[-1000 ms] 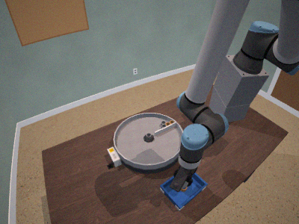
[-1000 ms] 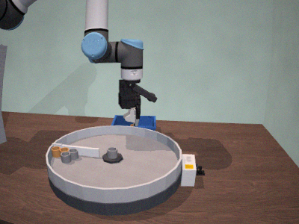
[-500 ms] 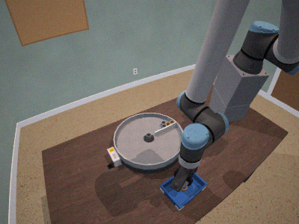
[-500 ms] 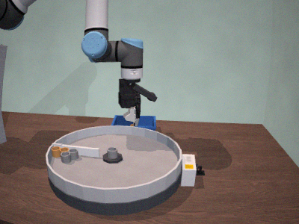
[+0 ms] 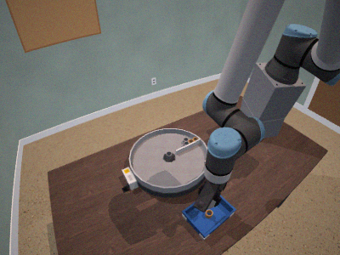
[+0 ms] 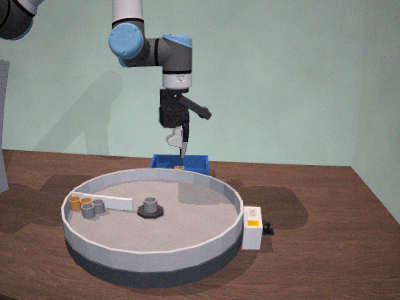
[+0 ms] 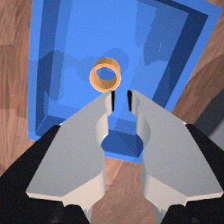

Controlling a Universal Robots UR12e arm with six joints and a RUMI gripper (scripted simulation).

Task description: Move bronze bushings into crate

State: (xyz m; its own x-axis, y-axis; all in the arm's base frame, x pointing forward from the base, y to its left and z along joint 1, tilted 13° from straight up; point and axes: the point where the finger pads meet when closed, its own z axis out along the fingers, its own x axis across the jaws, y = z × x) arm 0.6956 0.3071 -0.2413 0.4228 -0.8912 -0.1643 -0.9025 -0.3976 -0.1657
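At the left of the side view, two bronze bushings [image 5: 195,138] [image 6: 75,203] sit on the turntable [image 5: 167,189] [image 6: 150,257]. Two grey bushings [image 5: 185,141] [image 6: 88,211] are close by. Next comes the white bar [image 5: 188,146] [image 6: 119,203], then a grey bushing on the hub [image 5: 169,154] [image 6: 150,204] in the middle. Farther right and behind is the blue crate [image 5: 228,209] [image 6: 202,165] [image 7: 37,75], with one bronze bushing [image 5: 206,214] [image 6: 179,168] [image 7: 107,63] standing in it. The pincer [image 5: 213,205] [image 6: 183,156] [image 7: 121,91] is over the crate, its tips pressed nearly together with nothing in them.

One more bronze bushing must go in. It looks like a short metal tube, so I think it is hard, won't squash or break easily, and is a bit heavy for its size. Its round, smooth side could slip or roll. Pinch it straight across the middle, with one tip on each side. Its friends are close, so the tips could bump them.

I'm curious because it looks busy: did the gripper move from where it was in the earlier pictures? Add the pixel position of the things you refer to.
Yes, it went up. In the exterior view, the gripper [image 5: 205,207] [image 6: 183,153] [image 7: 121,91] is higher above the blue crate [image 5: 222,212] [image 6: 201,164] [image 7: 150,60] than before.
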